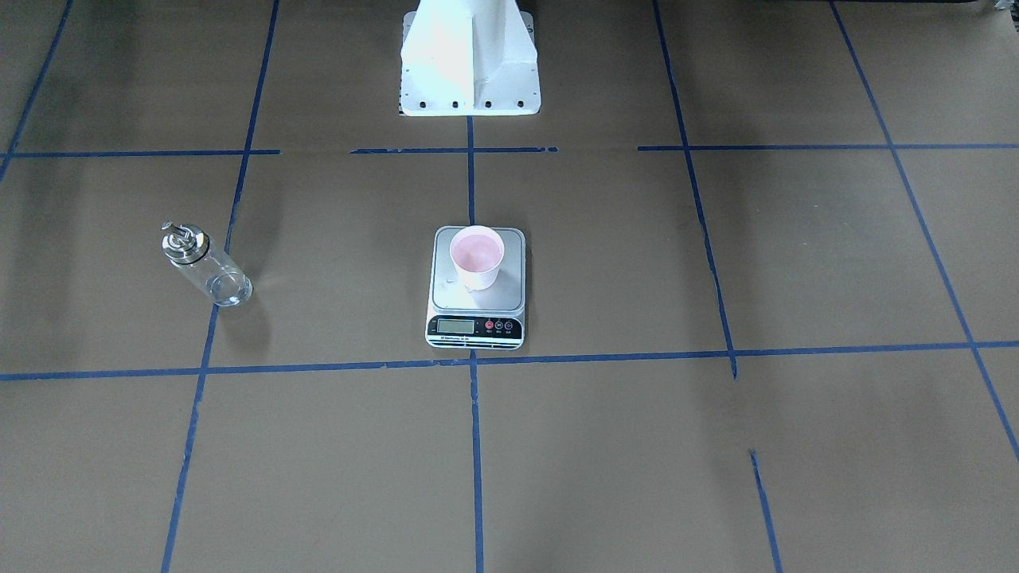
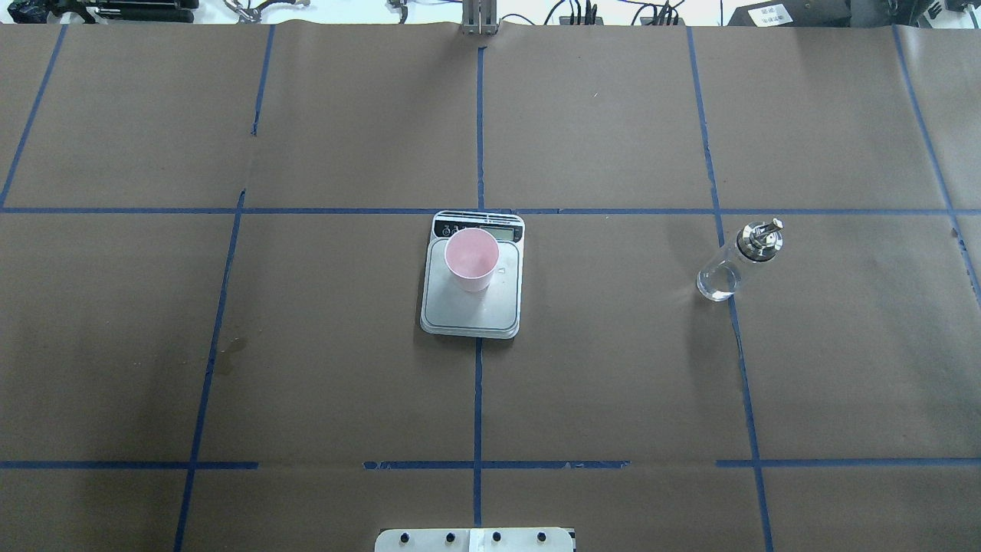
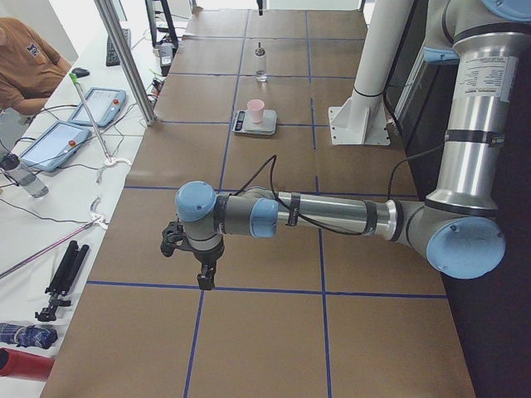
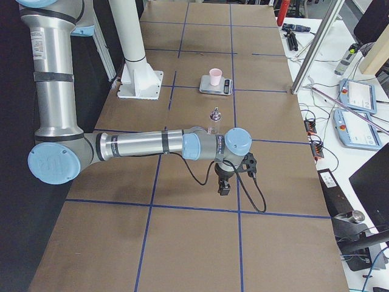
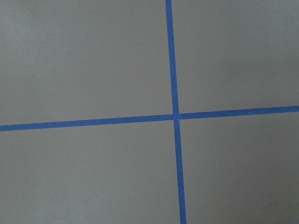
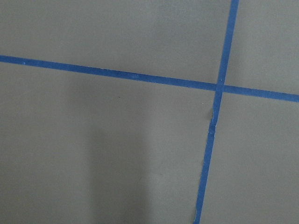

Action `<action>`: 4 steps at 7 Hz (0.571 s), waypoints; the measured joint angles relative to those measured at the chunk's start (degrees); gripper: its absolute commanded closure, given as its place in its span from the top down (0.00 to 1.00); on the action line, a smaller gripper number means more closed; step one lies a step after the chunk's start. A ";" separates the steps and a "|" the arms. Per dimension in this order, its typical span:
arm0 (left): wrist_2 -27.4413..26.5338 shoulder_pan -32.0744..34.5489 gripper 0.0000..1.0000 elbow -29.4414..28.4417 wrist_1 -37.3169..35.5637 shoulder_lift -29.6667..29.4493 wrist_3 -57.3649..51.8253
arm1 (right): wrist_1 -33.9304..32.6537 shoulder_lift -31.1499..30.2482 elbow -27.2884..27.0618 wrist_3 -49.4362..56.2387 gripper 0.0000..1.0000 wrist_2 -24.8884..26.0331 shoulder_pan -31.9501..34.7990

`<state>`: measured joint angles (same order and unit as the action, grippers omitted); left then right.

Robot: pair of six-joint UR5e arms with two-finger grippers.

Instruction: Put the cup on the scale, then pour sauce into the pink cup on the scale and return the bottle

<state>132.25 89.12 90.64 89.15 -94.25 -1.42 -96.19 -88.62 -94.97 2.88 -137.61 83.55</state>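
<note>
Front-facing view: the whole table is covered in brown paper (image 1: 716, 477) with a grid of blue tape (image 1: 476, 446), and the white robot base (image 1: 470, 64) sits at the top. The scale (image 1: 509, 290) is dead centre with the pink cup (image 1: 476, 259) standing upright on its steel platform. The bottle (image 1: 205, 267) stands alone on the paper, well off to one side. No gripper shows here.

Overhead view: same layout. There's a small darker stain (image 2: 230, 349) on the paper and cables (image 2: 582, 11) along the far edge.

Exterior left view: the left gripper (image 3: 205, 280) hangs over the paper near a tape line, fingers pointing down. Can't tell if they're spread or pressed together. Cup and scale are well beyond it, up the table. A white side bench (image 3: 50, 215) holds touchscreen pendants (image 3: 101, 105) and a tripod (image 3: 62, 278), and a person (image 3: 29, 58) in an orange shirt sits at it.

Exterior right view: the right gripper (image 4: 223, 188) hangs low over the paper, and again I can't tell how its fingers are set. The bottle is near it, just past the wrist. Scale and cup are farther on.

Both wrist views show only paper and a tape crossing.
</note>
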 measured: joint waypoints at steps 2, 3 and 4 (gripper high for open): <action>-0.02 0.00 1.00 0.48 0.77 0.04 -1.88 | 0.67 0.20 -0.03 -0.06 1.00 0.26 -0.10; -0.02 0.00 1.00 1.11 0.78 0.09 -2.39 | 3.23 0.41 0.64 -0.41 1.00 0.83 -0.12; -0.04 0.00 1.00 1.88 0.69 0.15 -2.57 | 7.04 0.52 2.19 -1.78 1.00 1.51 -0.14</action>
<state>132.21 89.12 92.52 89.83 -94.10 -4.00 -89.15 -88.10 -92.79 1.10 -136.10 83.41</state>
